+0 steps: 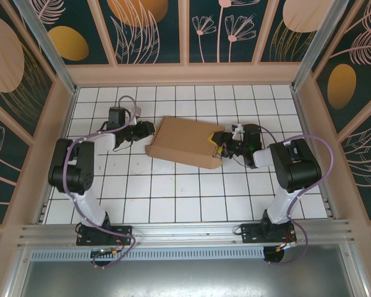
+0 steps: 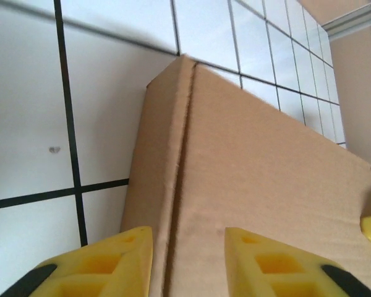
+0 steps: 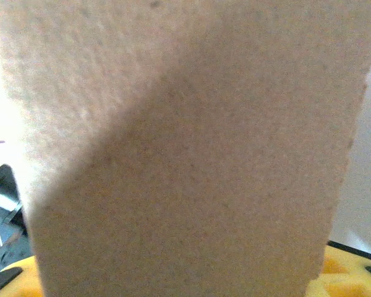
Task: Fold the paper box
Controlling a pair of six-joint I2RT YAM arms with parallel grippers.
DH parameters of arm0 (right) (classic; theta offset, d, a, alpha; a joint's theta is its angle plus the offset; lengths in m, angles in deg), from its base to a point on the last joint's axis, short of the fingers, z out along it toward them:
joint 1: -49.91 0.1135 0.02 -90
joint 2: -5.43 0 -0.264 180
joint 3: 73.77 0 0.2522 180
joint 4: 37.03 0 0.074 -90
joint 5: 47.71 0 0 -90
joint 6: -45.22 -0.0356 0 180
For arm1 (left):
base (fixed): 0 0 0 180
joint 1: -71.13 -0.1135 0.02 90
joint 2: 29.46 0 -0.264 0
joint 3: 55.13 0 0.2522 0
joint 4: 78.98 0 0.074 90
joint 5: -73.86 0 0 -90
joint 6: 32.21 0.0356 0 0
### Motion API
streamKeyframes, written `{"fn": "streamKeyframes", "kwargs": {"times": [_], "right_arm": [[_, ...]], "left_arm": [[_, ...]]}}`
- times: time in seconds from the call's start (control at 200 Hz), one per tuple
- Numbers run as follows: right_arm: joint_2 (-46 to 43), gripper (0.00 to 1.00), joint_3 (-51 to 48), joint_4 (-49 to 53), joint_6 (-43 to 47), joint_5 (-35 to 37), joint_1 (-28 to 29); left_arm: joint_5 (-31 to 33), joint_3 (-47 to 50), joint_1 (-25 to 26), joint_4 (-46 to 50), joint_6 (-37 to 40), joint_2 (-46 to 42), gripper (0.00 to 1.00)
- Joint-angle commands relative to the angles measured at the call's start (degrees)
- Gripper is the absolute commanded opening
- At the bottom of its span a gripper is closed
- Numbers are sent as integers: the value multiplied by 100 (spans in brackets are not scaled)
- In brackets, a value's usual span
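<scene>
Brown cardboard of the paper box (image 3: 185, 154) stands right up against the right wrist camera. It is an end flap or panel, with the yellow fingers (image 3: 352, 275) showing at its lower corners on either side. Whether the right gripper (image 1: 224, 148) is pinching that panel or only bracketing it I cannot tell.

The box lies near the middle of the table (image 1: 173, 198), a little toward the far edge, its long axis running from the left edge toward the right edge and slightly skewed. It looks largely formed, shallow and closed on top.

At its left end sits the left gripper (image 2: 188, 263), jaws parted and holding nothing, with the box's end wall and top crease just ahead of the gap.

Each arm has its own short end. The right one is already up against the cardboard, so it would likely brace while the left works the flap.
</scene>
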State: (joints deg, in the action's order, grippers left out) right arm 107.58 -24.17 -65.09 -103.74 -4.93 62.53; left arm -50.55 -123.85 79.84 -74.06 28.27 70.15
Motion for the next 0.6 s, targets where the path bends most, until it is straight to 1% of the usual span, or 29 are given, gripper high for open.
{"fn": "streamKeyframes", "kwargs": {"times": [0.0,0.07,0.155,0.21,0.295,0.35,0.4,0.525,0.596], "right_arm": [[-20,45,-85,-174,-207,-190,-64],[-57,45,-145,-243,-320,-226,-98],[-97,44,-163,-361,-517,-366,-139],[-149,45,-166,-457,-652,-440,-143],[-217,46,-113,-456,-851,-561,-159],[-282,46,-129,-577,-1039,-620,-180],[-352,46,-131,-680,-1180,-672,-177],[-484,46,-104,-880,-1492,-783,-170],[-547,46,-80,-974,-1645,-831,-167]], "left_arm": [[1207,58,205,357,752,-933,41],[1612,73,597,412,1239,-1328,43],[2181,182,1362,406,2086,-1694,44],[2211,321,1767,304,2649,-1835,44],[2569,454,2260,438,3604,-2019,46],[2675,553,2467,583,4353,-2168,47],[2813,680,2584,628,4868,-2309,49],[3323,688,2707,771,5698,-2375,53],[3458,596,2848,999,6193,-2310,53]]}}
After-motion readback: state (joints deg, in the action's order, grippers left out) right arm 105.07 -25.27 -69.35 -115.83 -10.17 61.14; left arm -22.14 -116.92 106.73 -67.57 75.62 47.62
